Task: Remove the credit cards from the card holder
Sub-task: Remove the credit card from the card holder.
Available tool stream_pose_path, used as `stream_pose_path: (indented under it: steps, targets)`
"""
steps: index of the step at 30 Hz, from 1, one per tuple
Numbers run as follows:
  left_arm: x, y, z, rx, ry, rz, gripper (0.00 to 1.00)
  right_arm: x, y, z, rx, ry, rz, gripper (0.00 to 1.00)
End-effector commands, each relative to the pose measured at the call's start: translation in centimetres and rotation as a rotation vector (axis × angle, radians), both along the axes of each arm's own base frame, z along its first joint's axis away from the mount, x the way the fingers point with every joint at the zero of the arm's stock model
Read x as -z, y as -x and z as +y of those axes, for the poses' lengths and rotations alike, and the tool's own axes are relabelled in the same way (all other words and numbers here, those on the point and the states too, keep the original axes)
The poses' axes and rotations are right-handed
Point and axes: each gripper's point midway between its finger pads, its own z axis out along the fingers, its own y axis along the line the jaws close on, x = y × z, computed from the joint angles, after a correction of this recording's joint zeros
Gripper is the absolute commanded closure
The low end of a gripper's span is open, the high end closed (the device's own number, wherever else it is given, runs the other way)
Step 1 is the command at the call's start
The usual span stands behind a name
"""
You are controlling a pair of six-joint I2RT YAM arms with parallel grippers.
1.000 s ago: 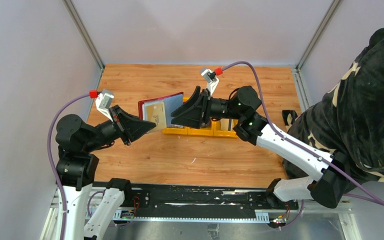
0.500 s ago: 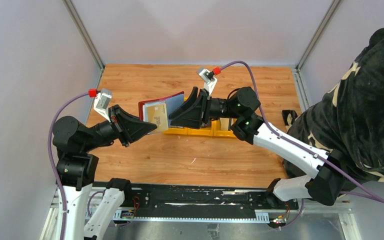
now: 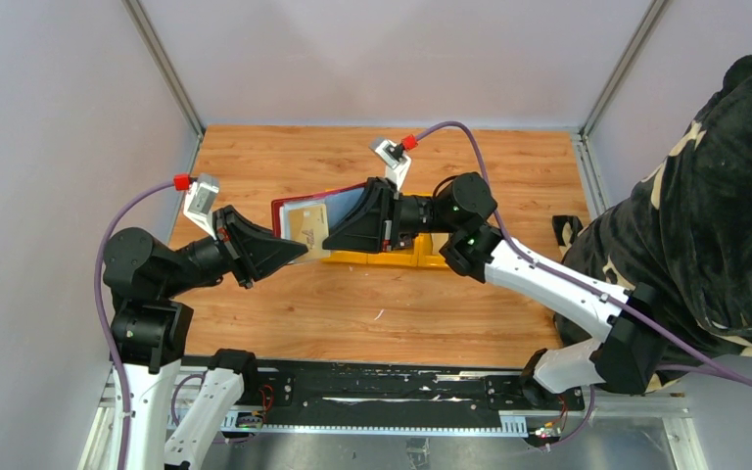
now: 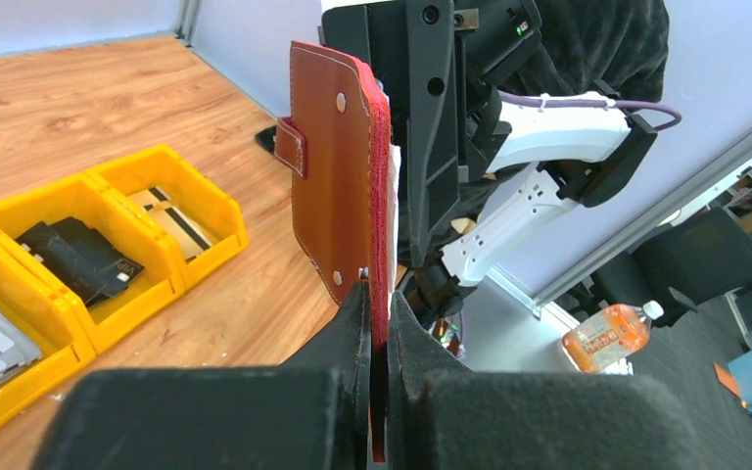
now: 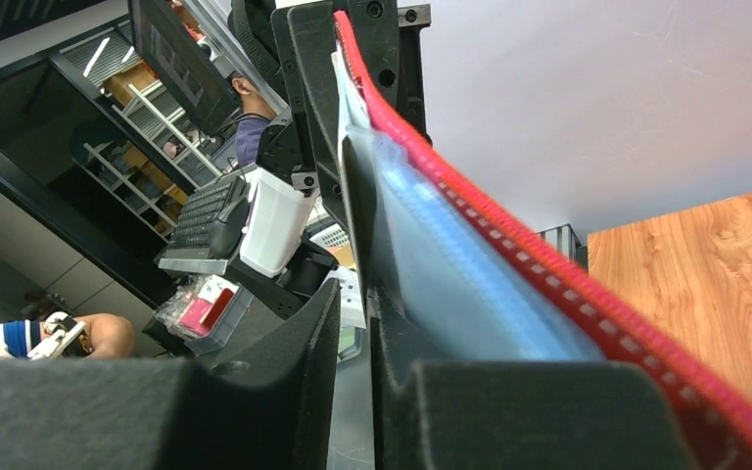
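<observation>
The card holder [image 3: 345, 204] is open, dark red with grey-blue lining, held upright above the table. My left gripper [image 3: 299, 252] is shut on its lower edge; the left wrist view shows the red leather back [image 4: 338, 176] pinched between my fingers [image 4: 377, 289]. A tan card [image 3: 308, 225] sits in the holder's left half. My right gripper [image 3: 336, 238] is at the holder's right half. In the right wrist view its jaws [image 5: 355, 289] stand a narrow gap apart with a thin card edge between, close to the blue lining [image 5: 450, 264].
A yellow three-compartment bin [image 3: 401, 257] stands just behind the holder; it holds dark cards [image 4: 73, 257] and a light striped card [image 4: 171, 211]. A dark patterned blanket hangs at the right edge. A small black object [image 3: 566, 230] lies by the right frame.
My right gripper has moved slightly left, at the holder's right half. My left gripper and the holder have barely moved.
</observation>
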Motion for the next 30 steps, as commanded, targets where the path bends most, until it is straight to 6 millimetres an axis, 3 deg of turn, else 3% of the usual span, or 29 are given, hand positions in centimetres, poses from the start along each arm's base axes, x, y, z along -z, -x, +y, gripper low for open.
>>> stream_pose_path:
  steps: [1,6,12,20,30]
  targets:
    - [0.5,-0.3,0.0,-0.002,-0.006,0.0,0.97,-2.4,0.9,0.1,-0.039,-0.07,-0.038,0.84]
    - [-0.3,1.1,-0.4,0.061,0.02,-0.03,0.84,-2.2,1.0,0.1,-0.052,-0.089,-0.023,0.99]
    - [-2.2,2.7,-0.8,0.142,0.103,-0.059,0.76,-2.0,1.6,-0.4,-0.066,-0.104,-0.03,1.0]
    - [-3.0,3.0,-0.9,0.171,0.15,-0.041,0.68,-1.5,2.8,-0.2,-0.113,-0.097,-0.043,1.0]
    - [-4.1,3.3,-0.8,0.156,0.159,-0.078,0.9,-0.8,2.5,-1.1,-0.064,-0.1,-0.037,1.0]
